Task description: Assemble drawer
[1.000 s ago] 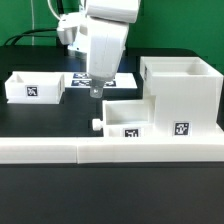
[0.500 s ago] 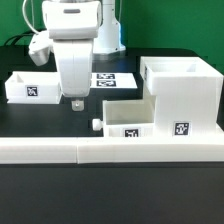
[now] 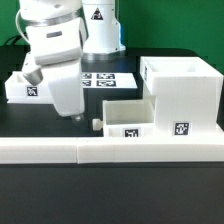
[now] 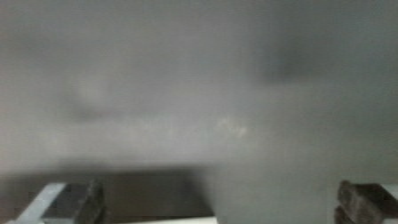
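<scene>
Jaws spread wide, holding nothing; the small white plastic tray (image 3: 15, 88) near them looks light, stiff and slick; I'd pinch a thin side wall, squarely.

The exterior view is bright and evenly lit. The white case (image 3: 180, 95) stands out sharply against the black table (image 3: 30, 120), and shadows are soft. The arm (image 3: 55, 60) looks slightly smeared. The wrist view is a gray, unfocused, low-contrast haze in which only the fingers (image 4: 71, 200) show, dimly.
</scene>
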`<state>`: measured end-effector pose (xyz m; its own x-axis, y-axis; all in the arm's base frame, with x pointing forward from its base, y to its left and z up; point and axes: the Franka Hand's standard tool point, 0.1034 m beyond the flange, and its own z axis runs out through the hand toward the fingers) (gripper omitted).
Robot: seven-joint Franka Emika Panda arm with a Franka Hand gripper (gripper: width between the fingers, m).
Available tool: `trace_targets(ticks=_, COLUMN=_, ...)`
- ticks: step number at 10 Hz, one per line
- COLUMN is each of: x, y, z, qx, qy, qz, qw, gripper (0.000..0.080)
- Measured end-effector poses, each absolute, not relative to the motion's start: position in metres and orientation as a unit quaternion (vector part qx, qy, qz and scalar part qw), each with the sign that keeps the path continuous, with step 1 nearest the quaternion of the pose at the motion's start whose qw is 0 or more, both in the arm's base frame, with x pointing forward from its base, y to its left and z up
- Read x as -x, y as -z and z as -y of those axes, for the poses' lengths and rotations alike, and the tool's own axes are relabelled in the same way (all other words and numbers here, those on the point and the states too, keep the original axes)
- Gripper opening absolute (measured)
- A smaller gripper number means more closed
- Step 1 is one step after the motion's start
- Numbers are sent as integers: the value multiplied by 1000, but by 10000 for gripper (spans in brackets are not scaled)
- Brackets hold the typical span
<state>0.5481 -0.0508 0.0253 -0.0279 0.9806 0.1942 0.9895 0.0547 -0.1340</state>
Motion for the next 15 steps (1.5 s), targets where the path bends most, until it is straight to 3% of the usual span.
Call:
trace_targets(ticks=4, x=-555, y=-25, z=32, qx=716, qy=17, qz=687, qw=121, gripper=649)
trace_targets(ticks=15, x=-556, y=-24, z=29, qx=737, qy=-12, qz=668, qw=100, gripper=649)
